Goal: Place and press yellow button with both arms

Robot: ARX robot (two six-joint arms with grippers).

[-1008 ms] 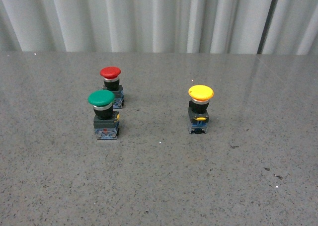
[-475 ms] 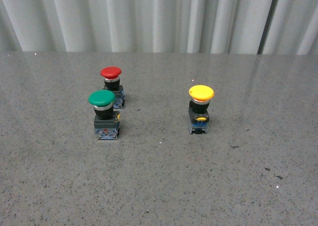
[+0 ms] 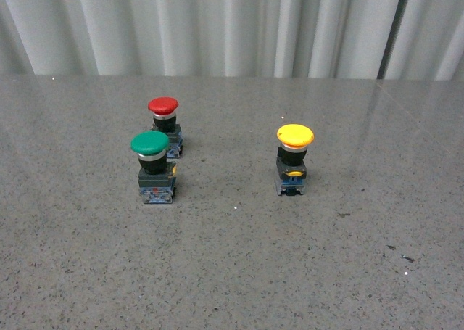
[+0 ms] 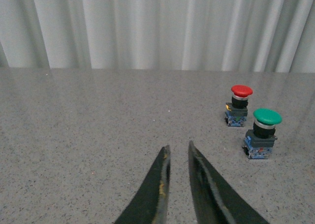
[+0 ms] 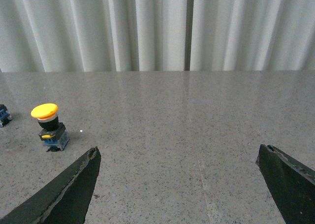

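Front view: grey speckled stone-look tabletop [image 3: 232, 272], pale pleated curtain [image 3: 217, 25] behind it. Three small push-buttons stand upright on the table. Neither arm shows in this view.

The yellow button [image 3: 293, 156], with a domed yellow mushroom cap, silver collar, black body and blue-grey base with a yellow tab, sits right of centre. It stands alone, well apart from the other two.

The green-capped push-button [image 3: 152, 163] stands left of centre. The red-capped push-button [image 3: 164, 123] is just behind it, a little to the right. Their bases are close together; I cannot tell whether they touch.

Left wrist view: left gripper [image 4: 178, 146], two black tapered fingers drawn close together with only a thin slit between the tips. Nothing is in the slit. The tips hang over bare table. The red-capped button [image 4: 240, 103] and the green-capped one [image 4: 263, 133] lie ahead of the fingers and off to one side, well clear of them. The yellow button is out of this view.

Right wrist view: right gripper [image 5: 178, 152], black fingers spread wide to either edge of the frame, with nothing between them but bare tabletop. The yellow button [image 5: 48, 125] stands upright beyond one fingertip, outside the span of the fingers and not touching them. A scrap of blue base shows at the frame edge near it, too cut off to identify.
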